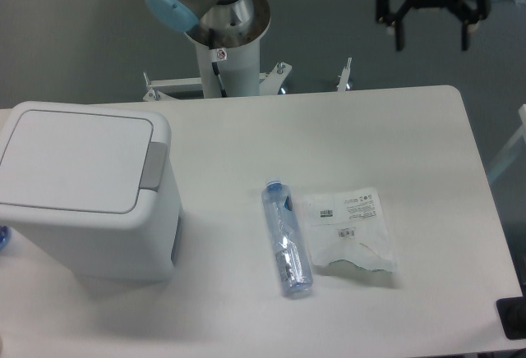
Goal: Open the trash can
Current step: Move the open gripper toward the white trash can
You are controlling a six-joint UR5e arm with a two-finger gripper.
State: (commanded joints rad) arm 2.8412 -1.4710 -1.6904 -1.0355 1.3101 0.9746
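The trash can (pixel 86 190) is a large boxy white bin at the left of the table. Its flat white lid (pixel 74 159) lies shut, with the grey push tab (pixel 153 165) at the lid's right edge. My gripper (pixel 431 42) is black and hangs high at the top right, above the table's far right corner, far from the trash can. Its two fingers (pixel 400 36) point down and stand apart, open, with nothing between them.
A crushed clear plastic bottle with a blue cap (pixel 287 239) lies in the middle of the table. A clear plastic bag with labels (pixel 349 228) lies just right of it. The arm's white base column (pixel 223 54) stands behind the table's far edge.
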